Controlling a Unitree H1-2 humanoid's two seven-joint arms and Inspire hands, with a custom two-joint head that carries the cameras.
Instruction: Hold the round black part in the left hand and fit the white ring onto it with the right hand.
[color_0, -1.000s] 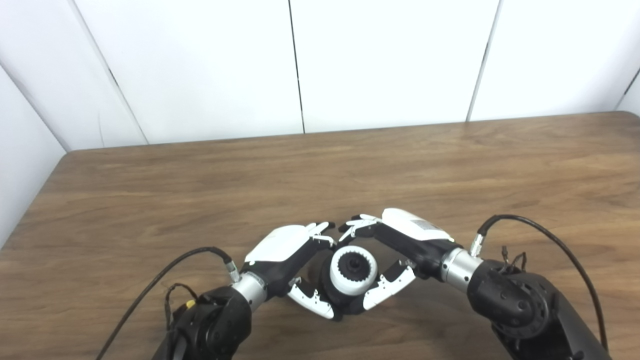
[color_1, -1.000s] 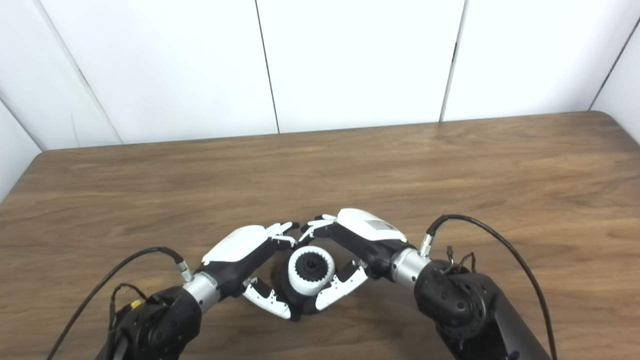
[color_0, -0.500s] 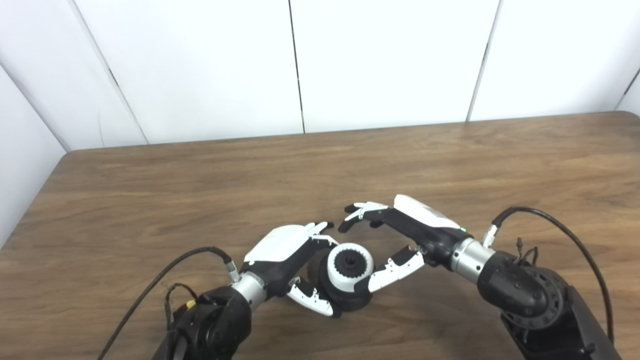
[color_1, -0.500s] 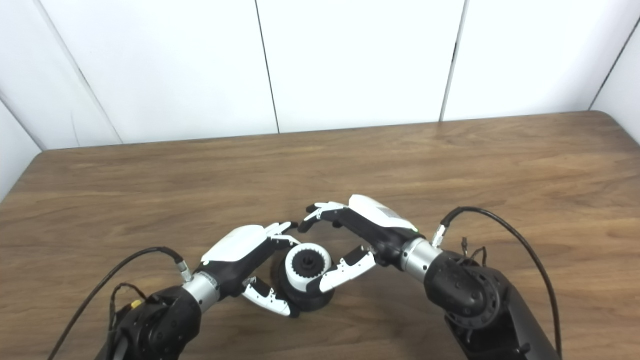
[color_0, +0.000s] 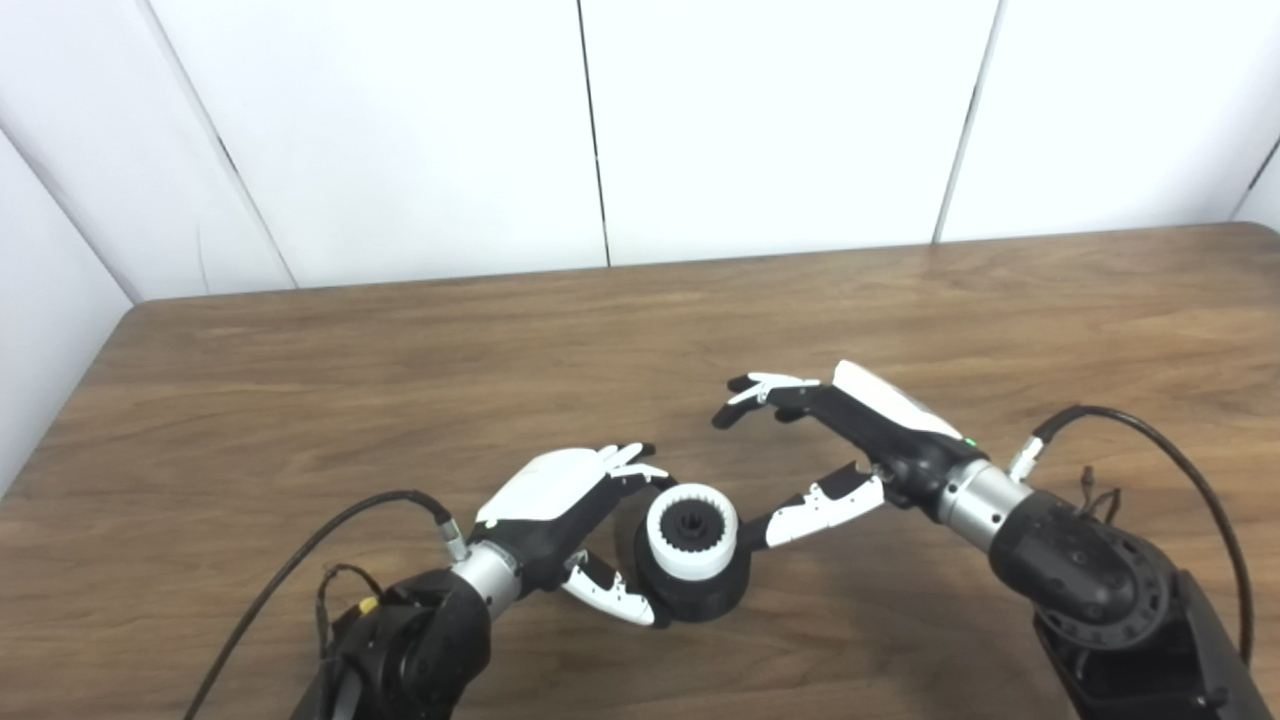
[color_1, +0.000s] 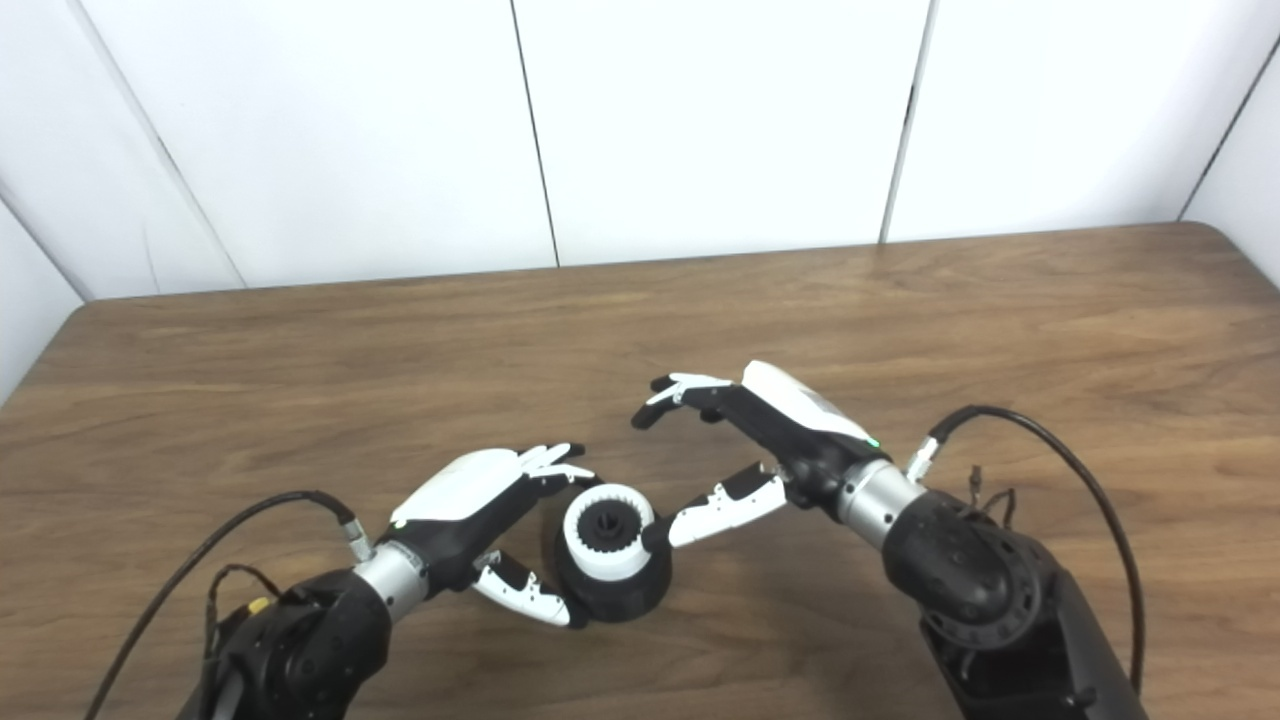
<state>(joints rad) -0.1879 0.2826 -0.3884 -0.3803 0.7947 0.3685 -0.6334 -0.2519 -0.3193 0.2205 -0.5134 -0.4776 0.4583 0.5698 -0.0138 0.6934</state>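
Observation:
The round black part (color_0: 712, 596) stands on the wooden table (color_0: 300, 400) near its front edge. The white ring (color_0: 664, 547) sits on top of it, around a toothed black hub. My left hand (color_0: 560, 497) is shut on the part from the left, with fingers at its far side and the thumb against its near left side. My right hand (color_0: 865, 435) is open to the right of the part. Its thumb tip lies close to the part's right side and its fingers are spread well above and behind it.
Black cables loop from both wrists over the table, one at the left (color_0: 330, 540) and one at the right (color_0: 1170, 450). White wall panels (color_0: 600, 130) stand behind the table's far edge.
My right hand has let go of the white ring and drawn back up and to the right. The part with the ring on it has moved slightly to the left with my left hand.

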